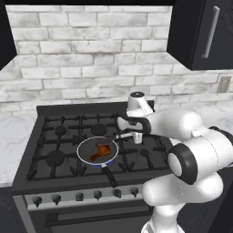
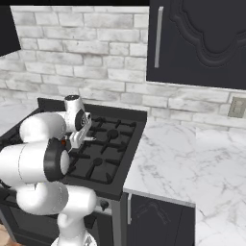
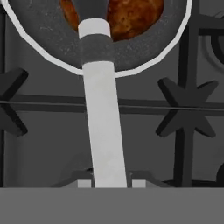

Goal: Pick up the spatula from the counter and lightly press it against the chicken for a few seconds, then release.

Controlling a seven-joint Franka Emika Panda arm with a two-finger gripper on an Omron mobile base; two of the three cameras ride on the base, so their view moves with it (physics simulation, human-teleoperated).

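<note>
A dark pan [image 1: 86, 157] with a white rim sits on the stove's front middle burner, and the brown chicken [image 1: 101, 151] lies in it. My gripper [image 1: 136, 136] hovers just right of the pan, shut on the spatula [image 1: 122, 135], whose handle reaches left over the rim. In the hand view the white handle of the spatula [image 3: 103, 127] runs from between my fingertips [image 3: 85, 182] up into the pan [image 3: 39, 39]. Its dark blade lies over the chicken [image 3: 133, 17]; contact cannot be made out. From the right base view, the gripper [image 2: 78, 139] is seen beside my forearm.
The black stove [image 1: 59, 132] has raised grates and a row of knobs [image 1: 79, 196] along its front. The pan's dark handle [image 1: 109, 175] points toward the front edge. Marble counter [image 2: 173, 153] lies to the right, with a dark cabinet [image 2: 197, 43] above it.
</note>
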